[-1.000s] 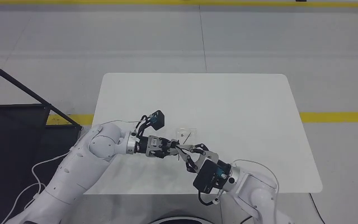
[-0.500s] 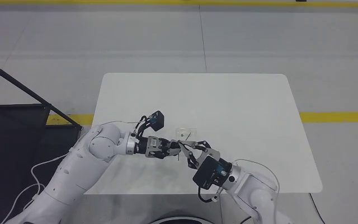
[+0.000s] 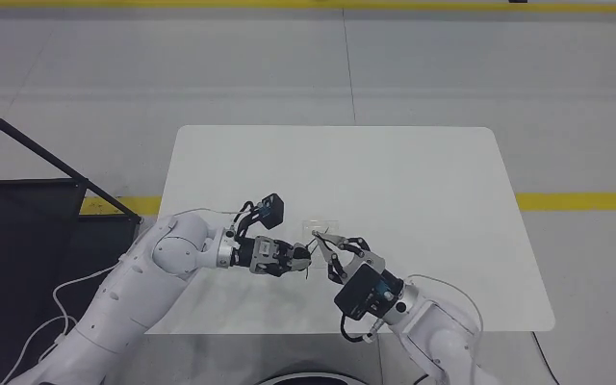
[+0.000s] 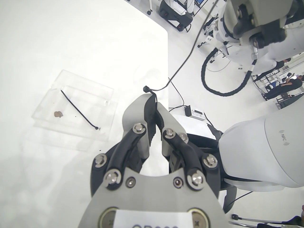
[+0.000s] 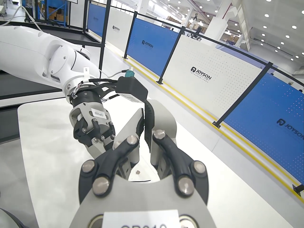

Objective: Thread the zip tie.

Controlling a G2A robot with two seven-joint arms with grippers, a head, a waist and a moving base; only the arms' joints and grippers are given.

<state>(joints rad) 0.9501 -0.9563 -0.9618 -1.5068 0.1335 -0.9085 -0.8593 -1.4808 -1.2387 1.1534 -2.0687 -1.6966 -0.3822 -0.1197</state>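
Observation:
My left gripper (image 4: 153, 103) is shut on a black zip tie, whose small square head (image 4: 145, 88) sticks out just past the fingertips. From there the thin strap curves up and away to my right gripper (image 5: 146, 113), which stands with its fingers shut. In the top view the left gripper (image 3: 300, 255) and right gripper (image 3: 329, 243) sit close together, tips nearly meeting, above the table's near middle. A second zip tie (image 4: 78, 110) lies flat in a clear tray (image 4: 95, 100).
The clear tray (image 3: 318, 229) rests on the white table (image 3: 414, 183) just beyond the two grippers and also holds a small brown speck. The table's near edge runs close below both arms. Wide bare tabletop lies to the far side and right.
The right gripper has swung away from the table's near edge toward the tray, ending beside the left gripper's tip. The left arm has barely moved.

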